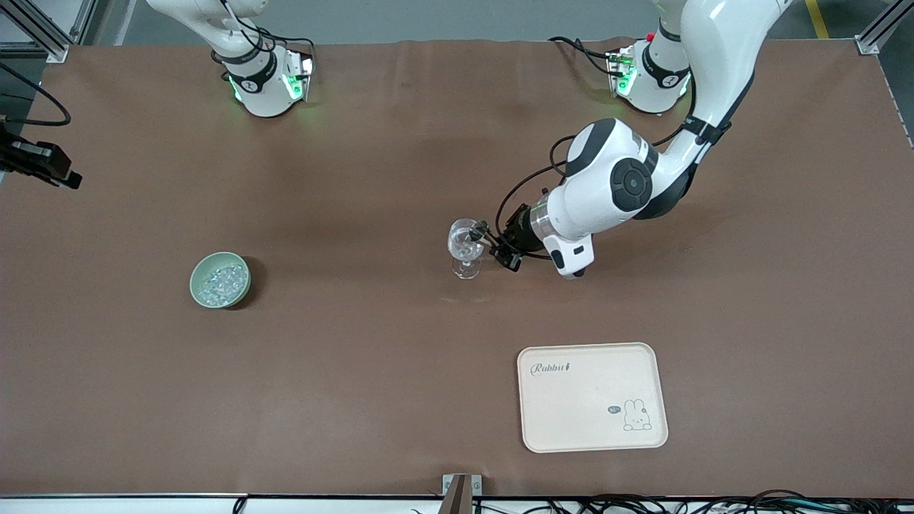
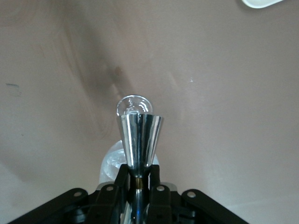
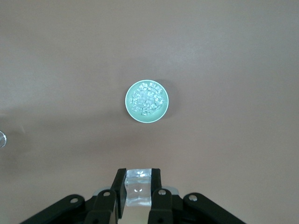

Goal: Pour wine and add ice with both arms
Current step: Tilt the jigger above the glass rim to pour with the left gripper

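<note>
A clear stemmed glass (image 1: 466,248) stands upright mid-table. My left gripper (image 1: 500,250) is beside its bowl, shut on the stem of a shiny metal cone-shaped tool (image 2: 139,135). The tool's wide end points away from the left gripper (image 2: 138,170) and reaches the glass rim (image 1: 480,232). A pale green bowl (image 1: 194,282) full of ice (image 1: 221,283) sits toward the right arm's end. My right gripper (image 3: 138,175) is partly in the front view. It hangs high over the table, shut on a clear ice cube (image 3: 138,189). The bowl (image 3: 128,100) and its ice (image 3: 147,100) show below it.
A cream tray (image 1: 593,396) with a rabbit drawing lies nearer the front camera than the glass, and its corner shows in the left wrist view (image 2: 261,2). My black right gripper juts in at the table edge by the right arm's end.
</note>
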You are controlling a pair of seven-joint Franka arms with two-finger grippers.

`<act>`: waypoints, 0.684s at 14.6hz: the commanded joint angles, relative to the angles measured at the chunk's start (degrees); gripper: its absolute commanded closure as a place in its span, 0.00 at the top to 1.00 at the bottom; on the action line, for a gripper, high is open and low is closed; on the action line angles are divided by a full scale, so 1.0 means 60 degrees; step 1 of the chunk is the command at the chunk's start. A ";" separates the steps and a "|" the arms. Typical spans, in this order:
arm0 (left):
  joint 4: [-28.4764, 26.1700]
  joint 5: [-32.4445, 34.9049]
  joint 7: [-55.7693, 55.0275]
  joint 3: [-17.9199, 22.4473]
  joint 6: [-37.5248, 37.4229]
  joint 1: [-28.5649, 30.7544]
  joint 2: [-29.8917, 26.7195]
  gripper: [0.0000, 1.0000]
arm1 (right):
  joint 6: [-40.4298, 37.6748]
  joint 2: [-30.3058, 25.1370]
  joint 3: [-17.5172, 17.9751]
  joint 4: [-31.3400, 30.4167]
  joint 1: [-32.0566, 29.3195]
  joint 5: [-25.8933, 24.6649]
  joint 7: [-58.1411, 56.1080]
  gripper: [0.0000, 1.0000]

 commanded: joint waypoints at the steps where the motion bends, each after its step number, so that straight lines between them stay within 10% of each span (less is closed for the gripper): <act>1: 0.0269 0.0585 -0.0653 -0.0147 -0.0090 -0.0017 -0.0043 0.01 | -0.0012 -0.0105 0.0084 -0.0148 -0.0157 0.0039 0.0020 0.01; 10: 0.0416 0.1933 -0.1373 -0.0323 -0.0396 -0.0017 -0.0029 0.02 | -0.0012 -0.0105 0.0084 -0.0148 -0.0157 0.0053 0.0020 0.01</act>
